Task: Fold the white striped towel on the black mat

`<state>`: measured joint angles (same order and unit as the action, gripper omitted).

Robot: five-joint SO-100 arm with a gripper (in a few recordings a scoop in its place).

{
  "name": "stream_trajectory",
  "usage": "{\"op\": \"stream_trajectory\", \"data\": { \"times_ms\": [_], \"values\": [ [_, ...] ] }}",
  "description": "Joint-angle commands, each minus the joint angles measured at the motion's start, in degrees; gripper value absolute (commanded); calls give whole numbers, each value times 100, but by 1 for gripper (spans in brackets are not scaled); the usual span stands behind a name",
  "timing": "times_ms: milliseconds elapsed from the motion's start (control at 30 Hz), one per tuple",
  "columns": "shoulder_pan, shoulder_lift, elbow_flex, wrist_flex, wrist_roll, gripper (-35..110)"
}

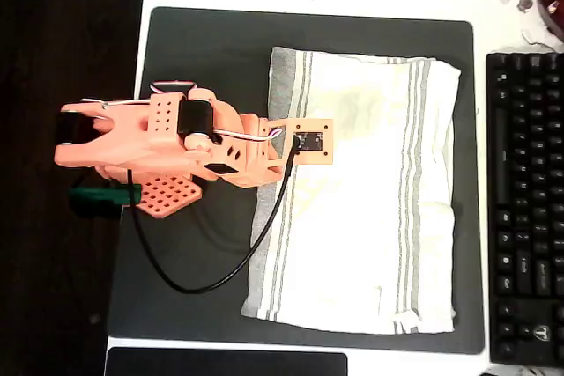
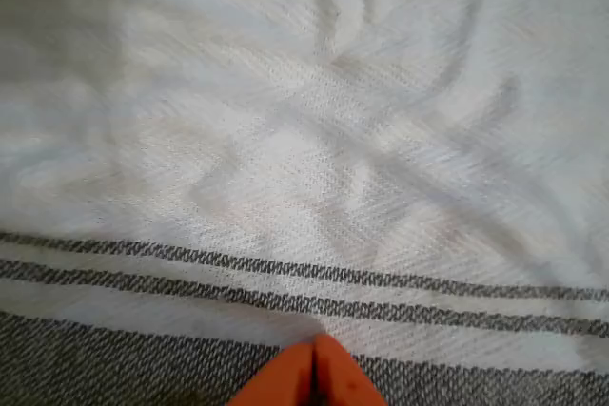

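On the black mat (image 1: 203, 50), white striped towel (image 1: 370, 209) lies flat.

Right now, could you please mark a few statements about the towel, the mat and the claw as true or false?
1. The white striped towel lies on the black mat. True.
2. The towel is rolled into a tight tube. False: it lies spread fairly flat, with light wrinkles.
3. In the wrist view the claw has its orange tips pressed together. True.
4. The claw is over the keyboard. False: the wrist view shows it at the towel's grey striped edge.
5. The keyboard sits right of the mat in the overhead view. True.
6. The towel covers the whole mat. False: bare mat shows all around it.
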<state>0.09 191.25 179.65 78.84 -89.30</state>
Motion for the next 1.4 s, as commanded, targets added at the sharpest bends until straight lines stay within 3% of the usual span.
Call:
{"op": "stream_trajectory", "data": {
  "times_ms": [0,900,1367],
  "values": [
    [62,123,123,79,-545,0],
    [255,123,-97,141,-158,0],
    [-615,-694,-1846,1213,53,0]
  ]
}}
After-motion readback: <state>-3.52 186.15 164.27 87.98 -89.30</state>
